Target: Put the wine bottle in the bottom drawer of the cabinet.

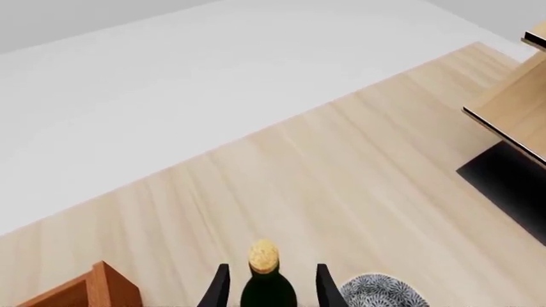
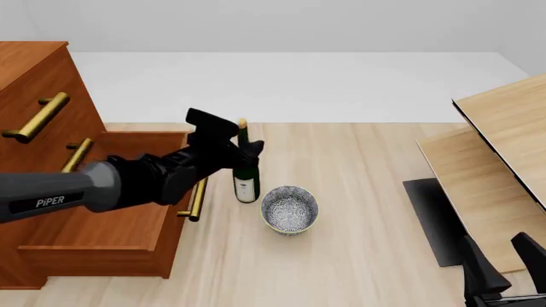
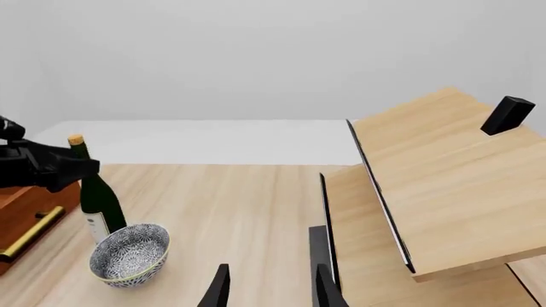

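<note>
Left fingers (image 2: 247, 148) straddle the bottle (image 2: 245, 178) at its upper neck; glass, top-heavy, slick, likely to swing. Right fingers (image 3: 271, 284) open, empty.

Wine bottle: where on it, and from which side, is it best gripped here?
Probably the upper body or shoulder below the cork, coming level from the cabinet side. The wine bottle stands upright on the table, with the bowl close on its other side, so that side looks crowded. The left gripper already straddles the neck this way; whether it has closed cannot be told.
</note>
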Action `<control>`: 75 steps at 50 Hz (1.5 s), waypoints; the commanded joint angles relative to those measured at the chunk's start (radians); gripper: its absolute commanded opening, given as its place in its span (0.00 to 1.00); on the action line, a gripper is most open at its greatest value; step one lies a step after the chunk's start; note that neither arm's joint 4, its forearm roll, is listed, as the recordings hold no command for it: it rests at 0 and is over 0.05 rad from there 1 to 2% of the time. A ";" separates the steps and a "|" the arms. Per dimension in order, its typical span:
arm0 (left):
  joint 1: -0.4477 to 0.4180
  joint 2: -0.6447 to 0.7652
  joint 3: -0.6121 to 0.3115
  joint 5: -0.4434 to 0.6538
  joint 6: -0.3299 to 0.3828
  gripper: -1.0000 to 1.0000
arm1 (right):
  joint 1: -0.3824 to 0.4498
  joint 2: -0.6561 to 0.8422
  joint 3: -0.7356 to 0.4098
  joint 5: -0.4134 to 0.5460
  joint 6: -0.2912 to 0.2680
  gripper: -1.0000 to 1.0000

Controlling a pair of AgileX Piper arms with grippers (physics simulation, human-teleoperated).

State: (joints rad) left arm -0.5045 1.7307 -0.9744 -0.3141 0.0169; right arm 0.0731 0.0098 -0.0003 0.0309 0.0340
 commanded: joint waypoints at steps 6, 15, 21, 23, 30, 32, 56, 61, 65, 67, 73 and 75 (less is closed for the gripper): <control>-0.007 -0.003 0.019 -0.009 -0.001 0.00 | -0.001 -0.001 0.000 -0.001 -0.002 1.00; 0.004 -0.021 0.014 0.003 0.003 0.00 | -0.001 0.001 0.000 -0.003 -0.003 1.00; 0.012 -0.032 0.014 0.010 0.018 0.00 | -0.002 0.000 0.000 -0.003 -0.002 1.00; 0.013 -0.042 0.010 0.018 0.018 0.00 | -0.002 -0.001 0.000 -0.002 -0.001 1.00; 0.019 -0.073 0.001 0.042 0.051 0.00 | -0.002 0.000 0.000 -0.003 -0.001 1.00; 0.020 -0.087 0.000 0.050 0.054 0.00 | -0.002 0.000 0.000 -0.003 -0.001 1.00; 0.050 -0.395 -0.039 0.254 0.026 0.00 | 0.013 -0.003 0.000 0.002 -0.027 1.00; 0.058 -0.478 -0.049 0.313 0.024 0.00 | 0.014 -0.002 0.000 0.002 -0.032 1.00; 0.073 -0.555 -0.048 0.345 0.026 0.00 | 0.019 -0.001 0.000 0.002 -0.039 1.00; 0.066 -0.581 -0.061 0.375 0.040 0.00 | 0.019 -0.001 0.000 0.004 -0.040 1.00; 0.087 -0.667 -0.077 0.446 0.042 0.00 | 0.019 -0.004 0.000 0.007 -0.047 1.00; 0.104 -0.700 -0.079 0.460 0.081 0.00 | 0.020 -0.003 0.000 0.006 -0.050 1.00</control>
State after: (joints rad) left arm -0.4327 1.1801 -1.0241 0.0494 0.0542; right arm 0.0892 0.0070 -0.0004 0.0351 -0.0037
